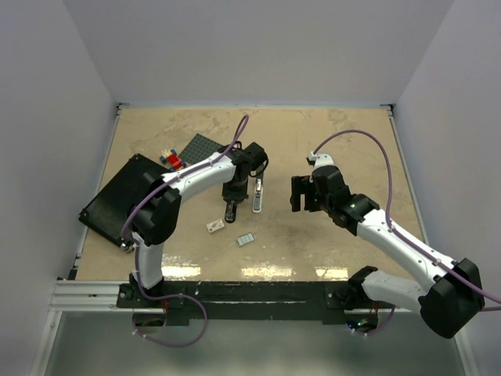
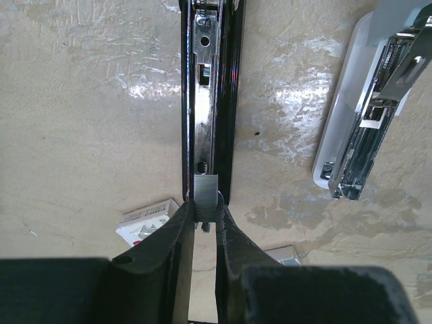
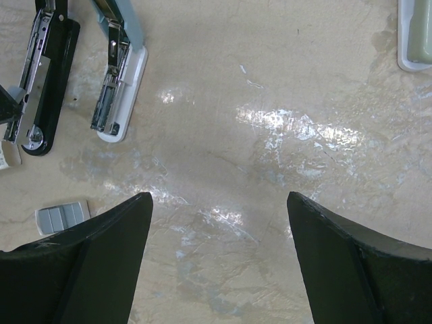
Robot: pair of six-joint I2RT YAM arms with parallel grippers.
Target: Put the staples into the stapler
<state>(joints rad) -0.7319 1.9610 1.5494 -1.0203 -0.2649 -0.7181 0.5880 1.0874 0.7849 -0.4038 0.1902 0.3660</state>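
Staples (image 2: 206, 191) pinched in the left end effector (image 2: 204, 217) sit at the channel end of the open black stapler (image 2: 210, 101), apparently not yet seated; right end effector (image 3: 217, 202) hangs wide, empty, right of it

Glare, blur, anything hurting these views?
Top external: sharp, glare strip on the table near the bases. Left wrist: staples in the left gripper crisp, glare right of the black stapler. Right wrist: glare patches mid-table, right gripper dark, soft-edged.

Beige tabletop (image 1: 344, 133) — white walls (image 1: 258, 47)
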